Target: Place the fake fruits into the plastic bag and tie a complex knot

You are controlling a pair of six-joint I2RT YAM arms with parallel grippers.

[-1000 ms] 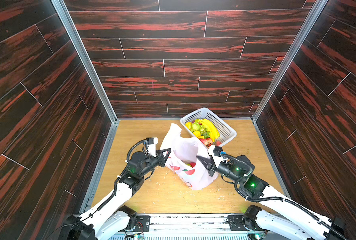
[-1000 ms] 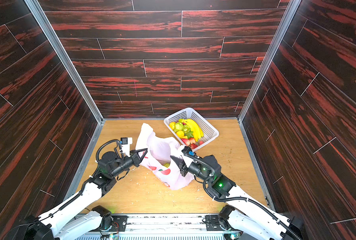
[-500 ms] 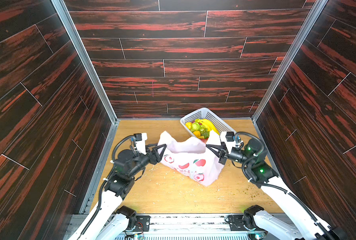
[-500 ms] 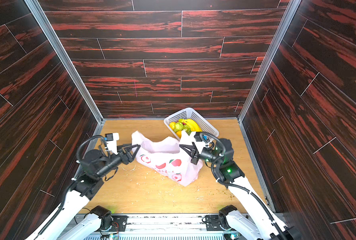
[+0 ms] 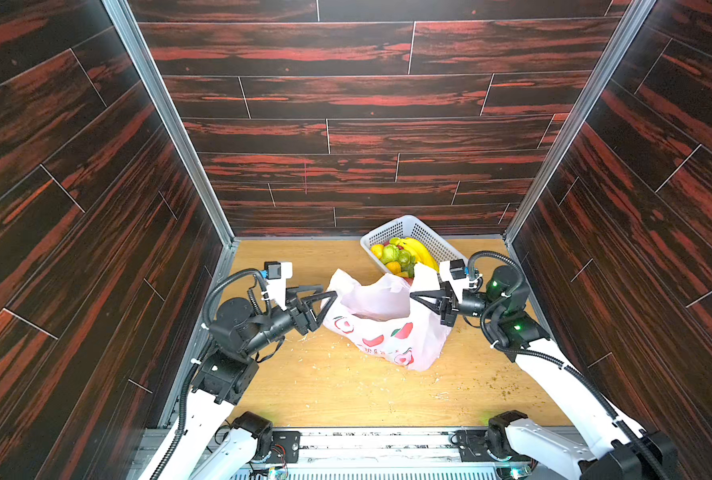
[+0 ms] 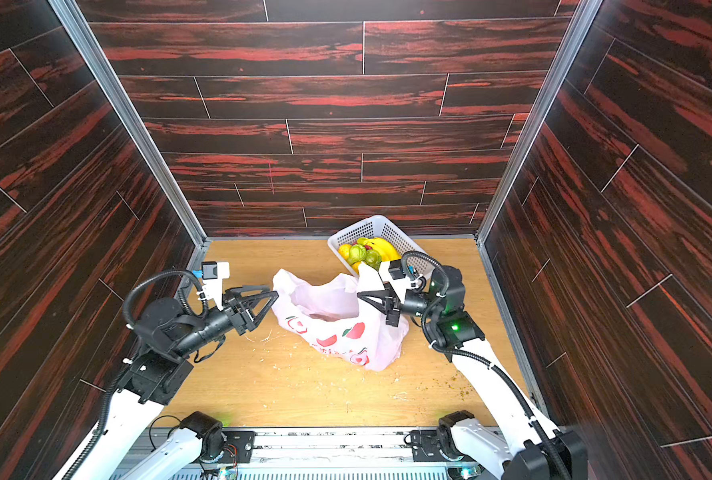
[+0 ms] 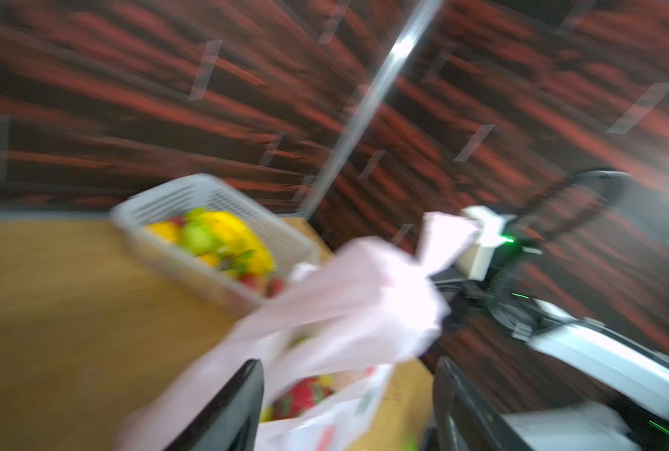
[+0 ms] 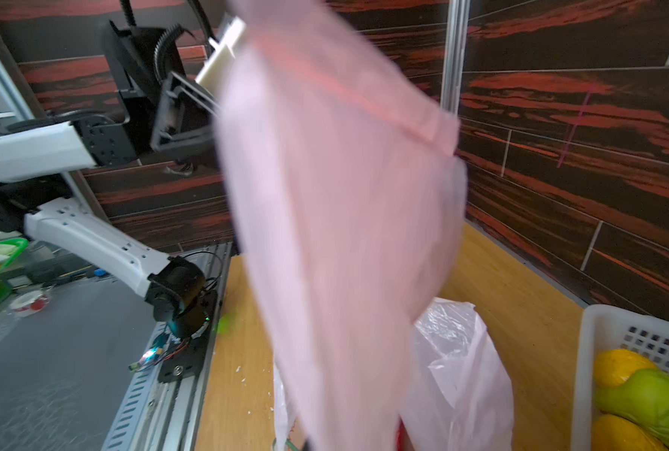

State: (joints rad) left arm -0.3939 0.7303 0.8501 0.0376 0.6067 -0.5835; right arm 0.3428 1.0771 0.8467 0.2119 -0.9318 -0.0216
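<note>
Your right gripper pinches a plastic bag handle mid-table, and your left gripper gapes, released. Most fake fruits sit in the back-edge basket. No knot yet.

The plastic bag hangs before the left arm, near the basket holding fake fruits.

L arm bent at elbow, forearm reaching in toward centre; left gripper approx. horiz., jaws apart. R arm reaches in from opp. side, right gripper facing it, jaws pinched on plastic bag strap. Gripper tips well apart.
</note>
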